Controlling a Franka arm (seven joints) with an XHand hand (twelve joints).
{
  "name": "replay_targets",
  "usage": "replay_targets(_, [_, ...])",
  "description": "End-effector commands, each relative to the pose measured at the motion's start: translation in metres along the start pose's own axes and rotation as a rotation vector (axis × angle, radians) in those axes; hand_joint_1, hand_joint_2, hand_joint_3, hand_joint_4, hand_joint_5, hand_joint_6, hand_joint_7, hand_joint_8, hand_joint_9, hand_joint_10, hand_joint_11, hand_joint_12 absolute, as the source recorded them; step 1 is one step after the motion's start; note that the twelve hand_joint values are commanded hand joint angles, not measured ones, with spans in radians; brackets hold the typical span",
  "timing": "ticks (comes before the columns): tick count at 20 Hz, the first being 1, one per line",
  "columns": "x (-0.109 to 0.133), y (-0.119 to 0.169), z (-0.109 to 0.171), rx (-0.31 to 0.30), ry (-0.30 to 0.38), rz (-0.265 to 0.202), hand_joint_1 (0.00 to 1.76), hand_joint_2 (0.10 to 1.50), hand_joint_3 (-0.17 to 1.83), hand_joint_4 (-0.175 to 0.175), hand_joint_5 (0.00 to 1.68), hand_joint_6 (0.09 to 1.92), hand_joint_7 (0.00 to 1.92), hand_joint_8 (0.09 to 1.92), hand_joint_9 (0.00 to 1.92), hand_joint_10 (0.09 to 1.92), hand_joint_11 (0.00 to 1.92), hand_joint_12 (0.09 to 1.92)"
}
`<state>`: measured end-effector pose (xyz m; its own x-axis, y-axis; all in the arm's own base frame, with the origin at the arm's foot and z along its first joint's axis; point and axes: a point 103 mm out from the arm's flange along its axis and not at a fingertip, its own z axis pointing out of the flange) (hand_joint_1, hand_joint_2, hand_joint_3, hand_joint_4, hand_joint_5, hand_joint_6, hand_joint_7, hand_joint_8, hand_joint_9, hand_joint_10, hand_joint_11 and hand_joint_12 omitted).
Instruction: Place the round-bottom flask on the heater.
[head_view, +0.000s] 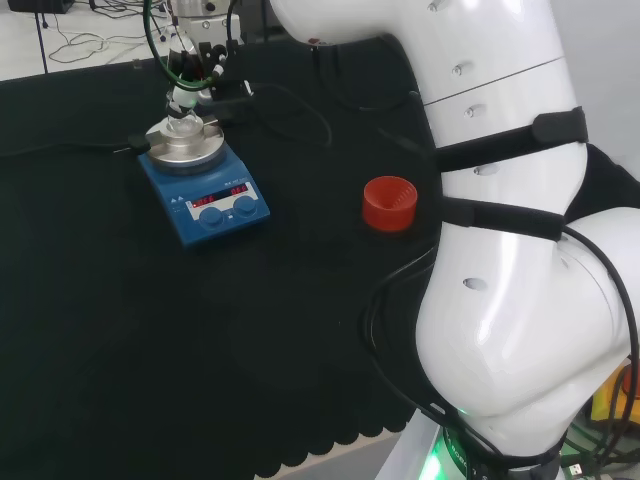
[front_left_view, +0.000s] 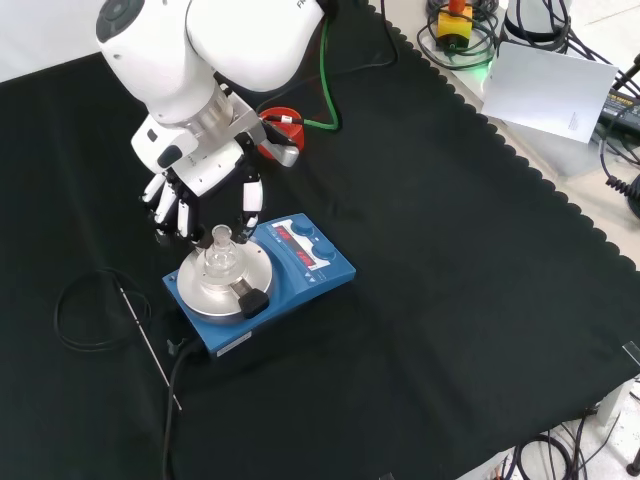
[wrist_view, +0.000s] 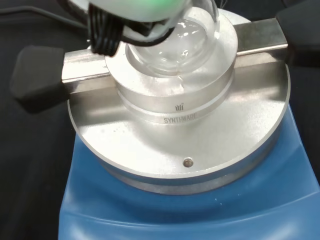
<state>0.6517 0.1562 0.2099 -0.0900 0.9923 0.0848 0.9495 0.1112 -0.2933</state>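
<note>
I've got the round-bottom flask (front_left_view: 220, 262) seated in the heater (front_left_view: 258, 283) block's cup, hand (front_left_view: 200, 195) just above w/ fingers drawn in around its neck, so I'd lift straight up, no sideways nudge.

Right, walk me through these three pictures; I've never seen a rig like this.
The big white shapes are a robot arm; a fingered robot hand is at its end. One camera looks over the arm from behind, one faces it from the front, one sits at the wrist. On the black cloth stand a blue heater with a metal top and a red ribbed ring, a flask stand. A clear round-bottom flask sits in the heater's metal block. The robot hand hangs just above its neck, fingers pointing down around it; whether they touch it, I cannot tell.
</note>
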Motion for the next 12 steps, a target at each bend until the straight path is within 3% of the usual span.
replay_targets(1, [-0.0014,0.0014,0.0023,0.007,0.0,-0.002,1.08,0.71,0.76,0.1,1.06,1.09,0.4,0.71,0.67,0.61,0.28,1.41])
replay_targets(5, [-0.0002,0.004,0.007,0.021,0.014,-0.006,1.07,0.75,0.7,0.113,1.04,1.09,0.38,0.72,0.67,0.62,0.28,1.41])
replay_targets(9, [0.0008,0.0039,0.0092,0.036,0.016,-0.012,1.02,1.0,0.28,0.131,0.94,1.1,0.28,0.76,0.56,0.68,0.23,1.43])
replay_targets(11, [0.0007,0.003,0.0086,0.034,0.021,-0.021,0.94,0.96,0.23,0.006,0.83,0.98,0.23,0.76,0.51,0.7,0.19,1.43])
replay_targets(12, [0.0007,0.0022,0.0077,0.029,0.026,-0.023,0.92,0.9,0.31,-0.032,0.76,0.94,0.22,0.76,0.49,0.71,0.18,1.43])
